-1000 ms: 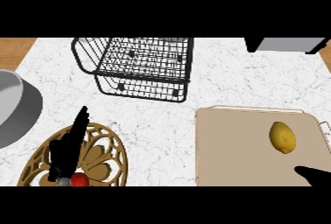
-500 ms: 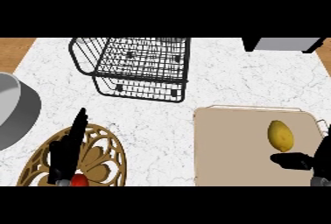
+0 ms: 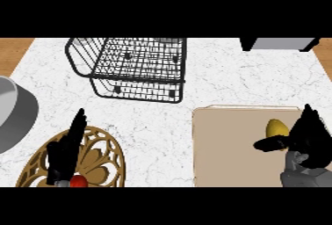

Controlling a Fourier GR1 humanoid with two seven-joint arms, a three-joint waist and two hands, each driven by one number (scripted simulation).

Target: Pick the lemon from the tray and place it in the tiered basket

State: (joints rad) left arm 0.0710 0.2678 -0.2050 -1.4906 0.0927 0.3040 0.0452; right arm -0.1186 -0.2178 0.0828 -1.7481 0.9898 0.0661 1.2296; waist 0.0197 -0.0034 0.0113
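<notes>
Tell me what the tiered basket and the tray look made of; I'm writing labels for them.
Tiered basket: apparently black coated metal wire, since it is a thin open grid. Tray: flat, matte beige, no visible grain, so perhaps plastic or light wood; the look leaves it open.

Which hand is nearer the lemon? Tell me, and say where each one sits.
Right. The right hand is at the lemon on the tray, partly covering it. The left hand rests far across the counter over the gold trivet.

Right hand [image 3: 310, 139] is hiding lemon's [image 3: 276, 127] lower part; grey bowl [image 3: 14, 114] w/ tray [image 3: 227, 145] are running off-frame.
</notes>
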